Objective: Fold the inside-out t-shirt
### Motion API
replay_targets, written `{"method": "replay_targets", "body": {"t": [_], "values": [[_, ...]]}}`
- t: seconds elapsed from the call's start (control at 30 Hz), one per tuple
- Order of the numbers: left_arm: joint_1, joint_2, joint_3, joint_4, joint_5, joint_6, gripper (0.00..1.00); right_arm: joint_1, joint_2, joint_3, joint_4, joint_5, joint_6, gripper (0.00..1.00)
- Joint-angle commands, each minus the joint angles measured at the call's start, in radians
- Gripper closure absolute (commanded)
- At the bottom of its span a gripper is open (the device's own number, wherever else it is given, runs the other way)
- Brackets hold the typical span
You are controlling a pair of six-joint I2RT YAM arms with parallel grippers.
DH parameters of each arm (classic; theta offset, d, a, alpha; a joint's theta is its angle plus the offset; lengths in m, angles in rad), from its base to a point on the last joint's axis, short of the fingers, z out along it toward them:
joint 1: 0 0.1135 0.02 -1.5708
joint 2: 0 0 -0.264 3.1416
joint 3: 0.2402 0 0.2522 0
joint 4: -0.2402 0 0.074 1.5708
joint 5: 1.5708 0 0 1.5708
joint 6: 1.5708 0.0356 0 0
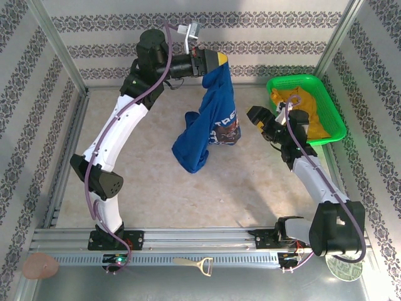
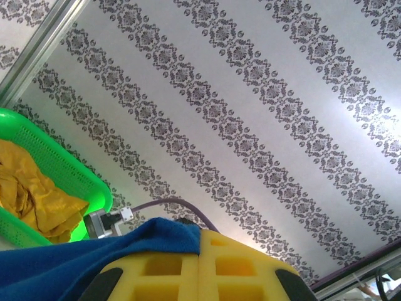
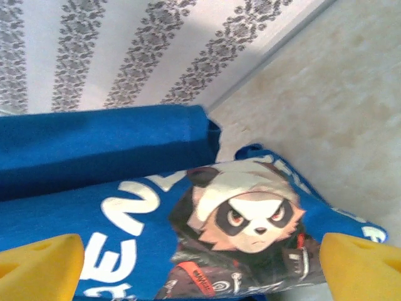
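We see left gripper (image 1: 216, 61) clamped on the t-shirt (image 1: 210, 119), hanging over beige table (image 1: 156, 188). Right gripper (image 1: 254, 116) jaws apart; patterned walls (image 1: 250, 37) around

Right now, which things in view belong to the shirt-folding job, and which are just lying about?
Part of the job:
- blue t-shirt, hanging from the shut left gripper
- right gripper, open beside the shirt

Lying about:
- green basket
- yellow garment inside it
- bottle opener on the near rail
- pinkish round object

Pale walls (image 1: 250, 34) with grey patterned stripes enclose a beige mottled tabletop (image 1: 156, 188), framed by silver metal posts (image 1: 61, 50).
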Motion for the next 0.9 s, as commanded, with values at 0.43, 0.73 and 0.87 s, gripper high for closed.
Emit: {"method": "replay_targets", "body": {"t": [0.43, 0.73, 0.87], "values": [[0.065, -0.447, -0.819, 0.156, 0.003, -0.007, 1.00, -0.004, 0.301, 0.182, 0.114, -0.158, 0.008, 0.02], [0.103, -0.642, -1.043, -0.354, -0.335, 0.314, 1.00, 0.101, 0.342, 0.237, -0.151, -0.012, -0.138, 0.04], [0.103, -0.670, -1.079, -0.390, -0.335, 0.333, 1.00, 0.185, 0.397, 0.321, -0.341, 0.085, -0.257, 0.06]]}}
